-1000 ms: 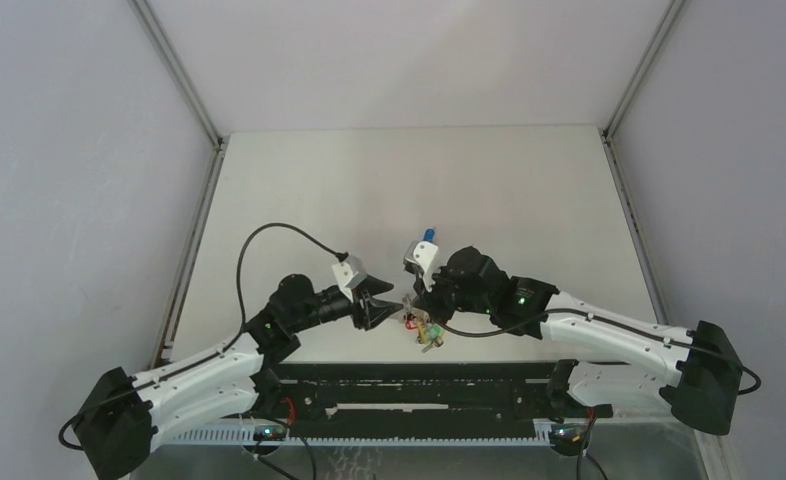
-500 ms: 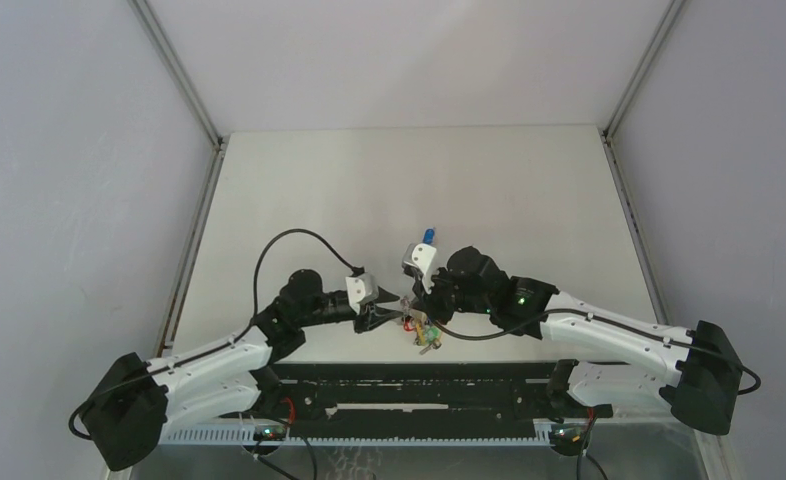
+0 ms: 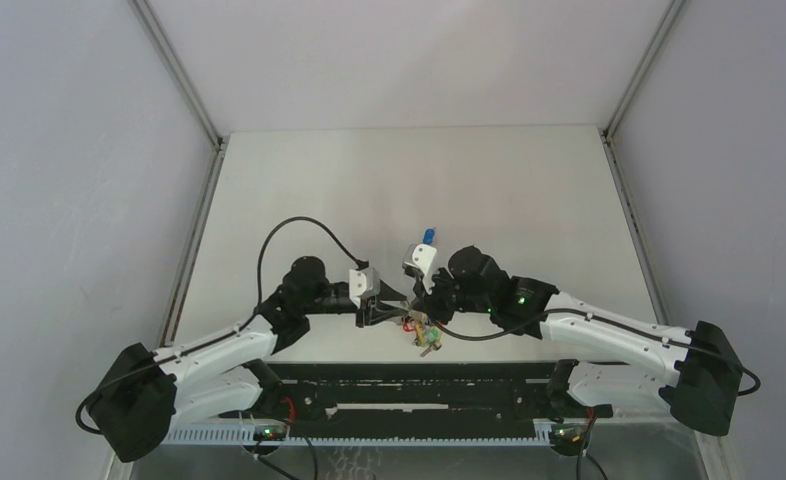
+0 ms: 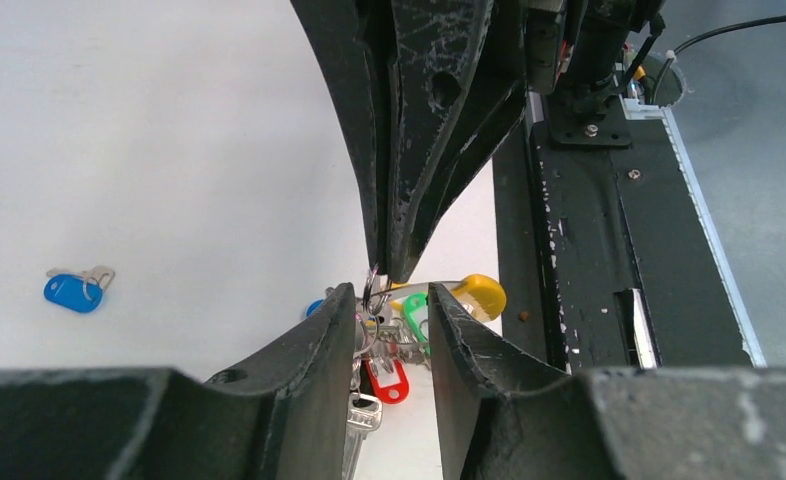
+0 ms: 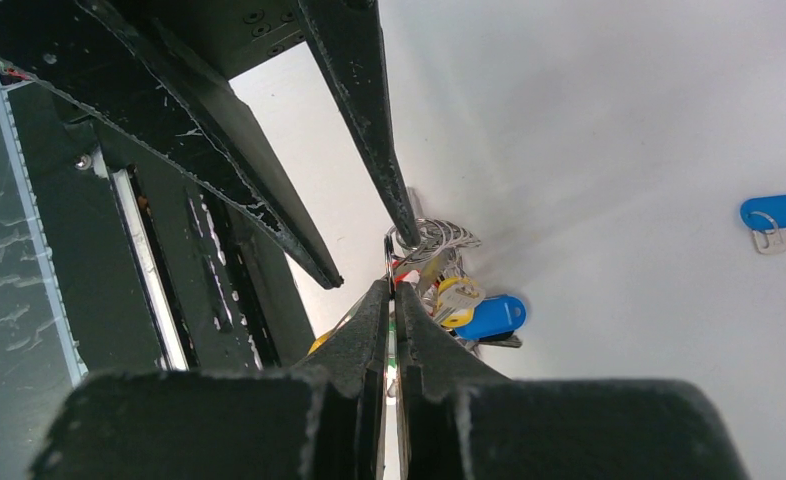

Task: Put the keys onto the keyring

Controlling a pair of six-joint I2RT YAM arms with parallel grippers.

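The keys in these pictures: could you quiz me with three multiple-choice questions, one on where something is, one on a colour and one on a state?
1. Where is the lone key?
A) hanging from a hook
B) on the table, apart from the bunch
C) in a drawer

2. What colour is its head?
A) red
B) black
C) blue

3. How is the right end effector?
A) wide open
B) shut and empty
C) shut on the keyring

Answers:
1 B, it lies alone on the white surface.
2 C, it is plainly blue in both wrist views.
3 C, its fingers pinch the wire loop.
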